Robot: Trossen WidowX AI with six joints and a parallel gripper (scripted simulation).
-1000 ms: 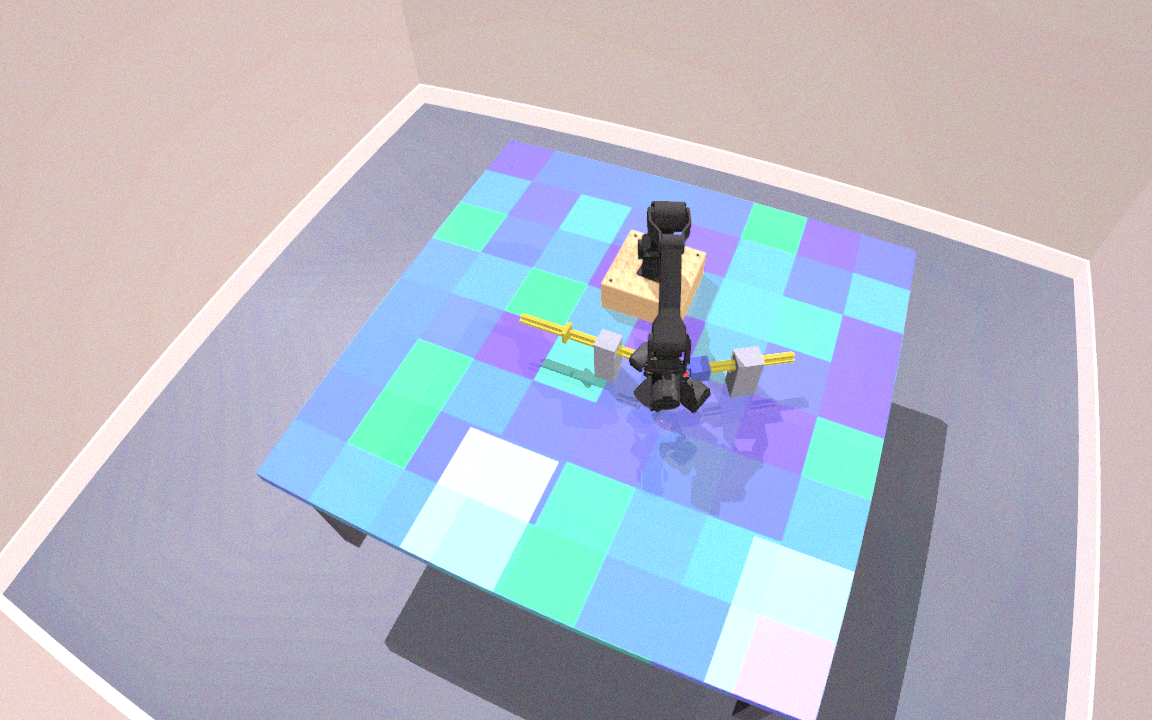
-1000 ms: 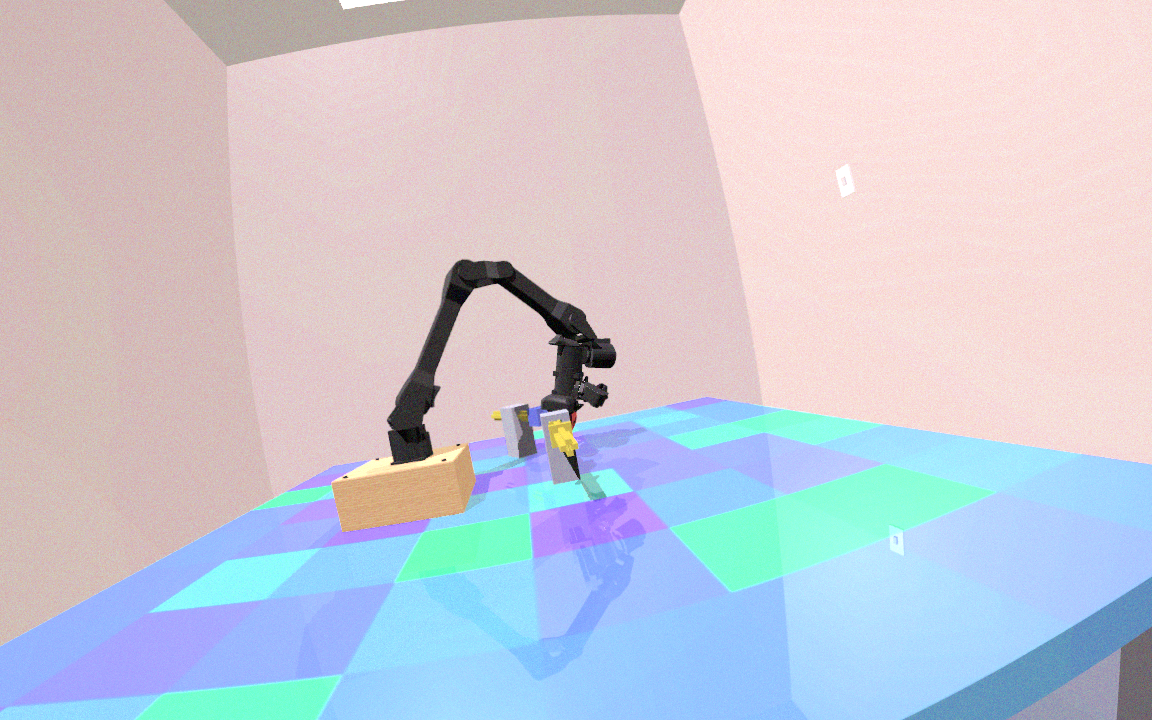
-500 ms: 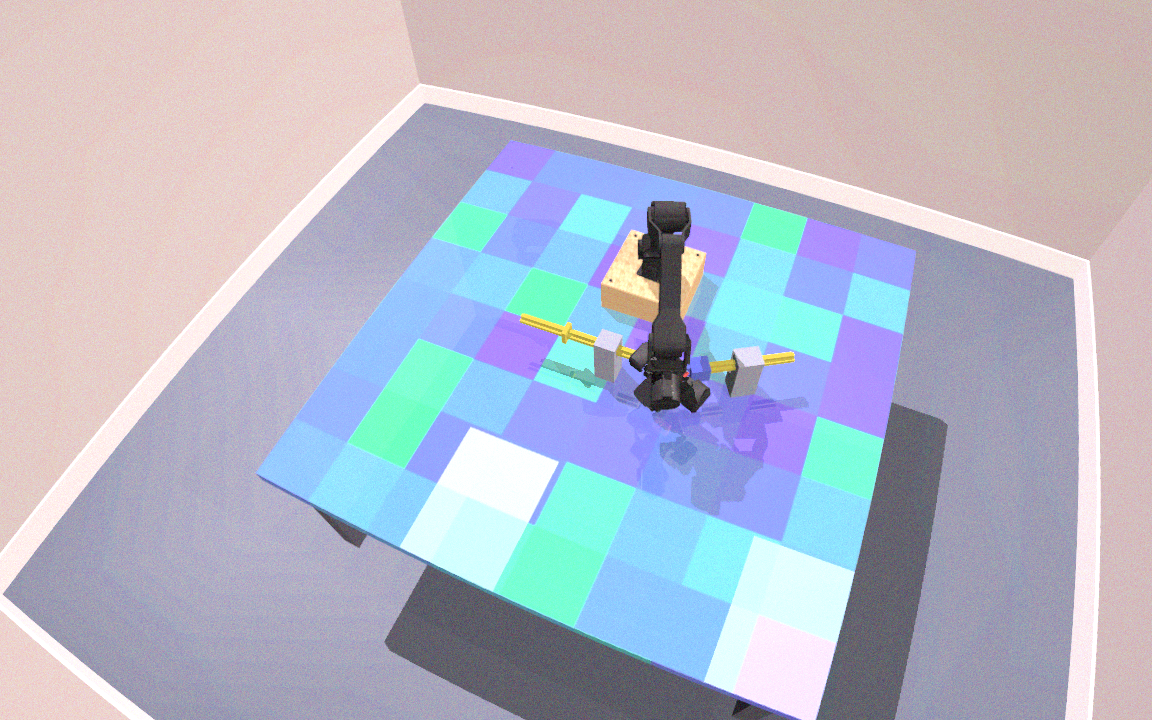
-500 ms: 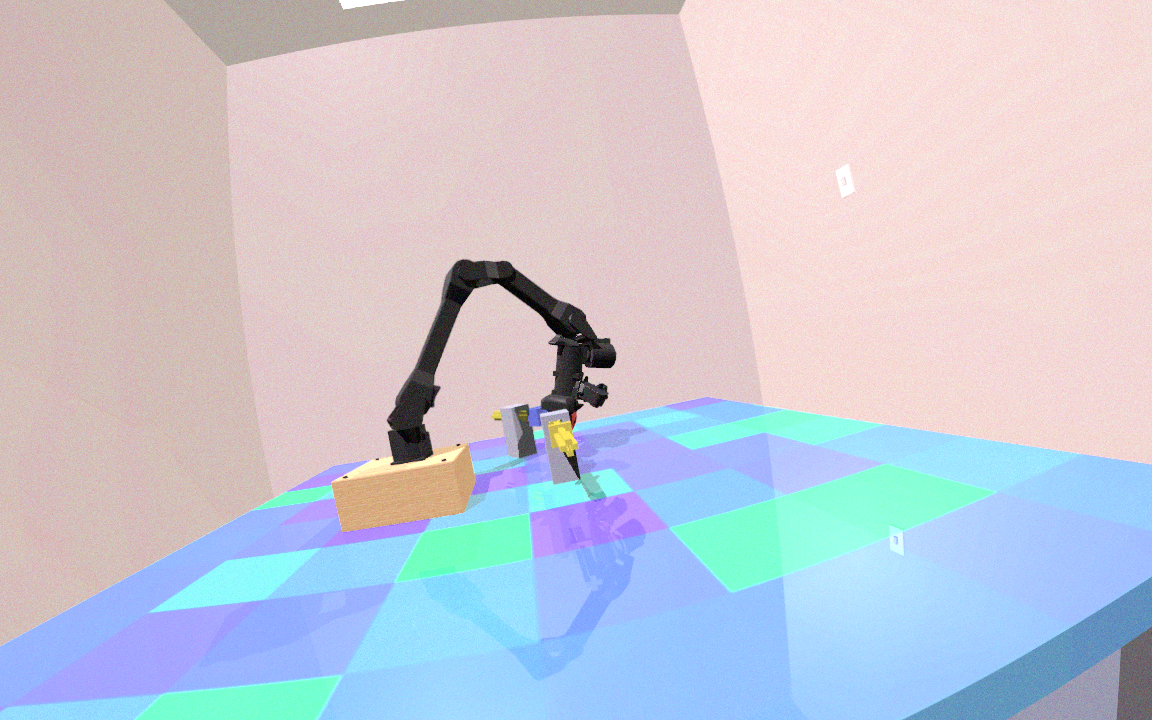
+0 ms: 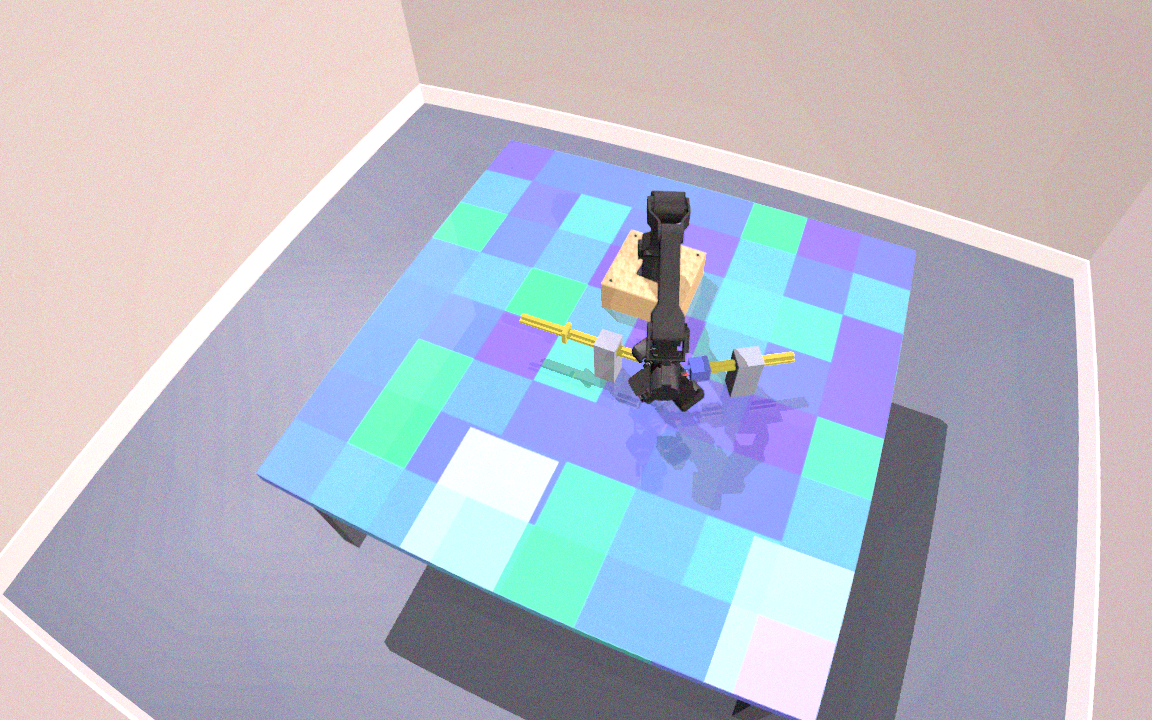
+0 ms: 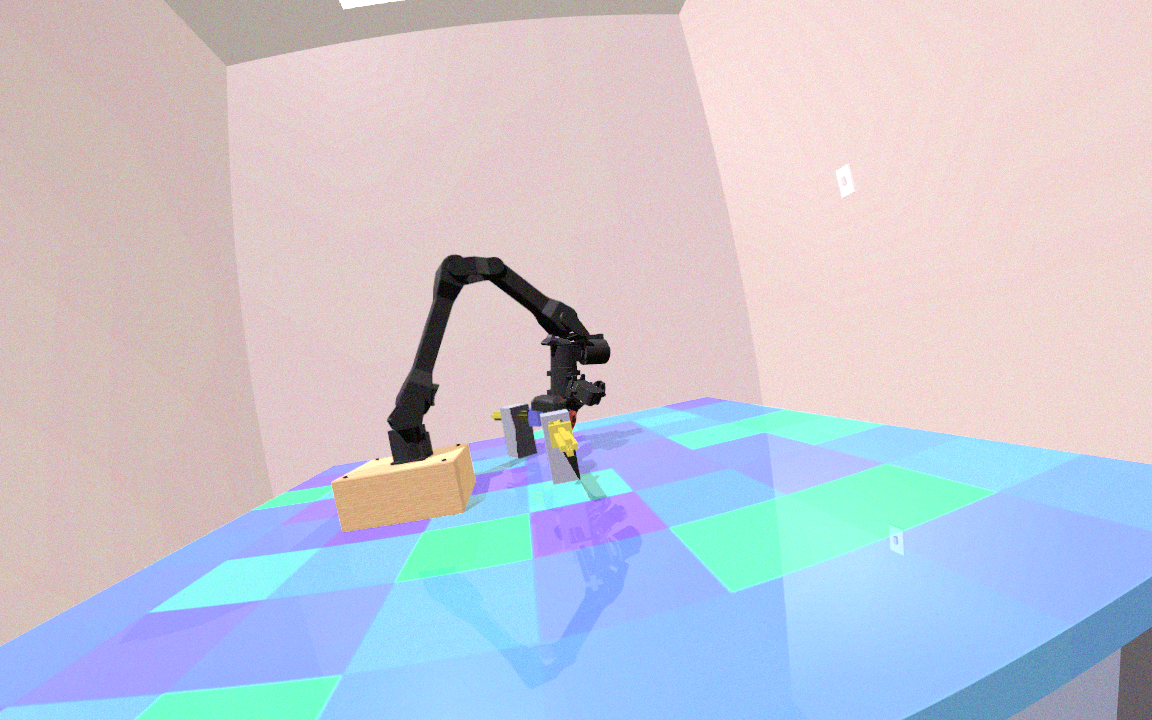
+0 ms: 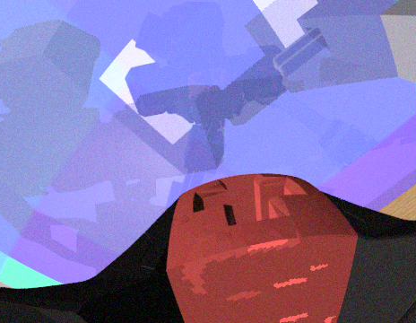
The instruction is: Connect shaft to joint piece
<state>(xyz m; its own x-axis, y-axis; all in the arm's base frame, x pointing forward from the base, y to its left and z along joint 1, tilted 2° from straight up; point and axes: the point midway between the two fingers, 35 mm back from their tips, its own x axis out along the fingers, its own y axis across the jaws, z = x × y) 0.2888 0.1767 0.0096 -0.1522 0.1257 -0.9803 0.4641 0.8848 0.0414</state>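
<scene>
My gripper (image 5: 671,378) (image 7: 262,251) points down between the two blocks and is shut on the red joint piece (image 7: 262,269), which fills the space between its black fingers in the wrist view. Only a sliver of the piece shows in the exterior view. A blue part (image 5: 698,368) (image 6: 533,418) joins it to the first yellow shaft (image 5: 723,366), held in the right grey block (image 5: 746,369). The second yellow shaft (image 5: 584,337) (image 6: 565,437), with a collar, passes through the left grey block (image 5: 607,355) (image 6: 556,467). Its inner end is hidden behind the gripper. I cannot tell where the opening points.
The arm's wooden base (image 5: 629,293) (image 6: 405,494) stands behind the shafts. The arm reaches from it over the space between the blocks. All stand on a patterned, reflective table (image 5: 598,573) (image 6: 437,662). Reflections of the arm and parts show on its surface.
</scene>
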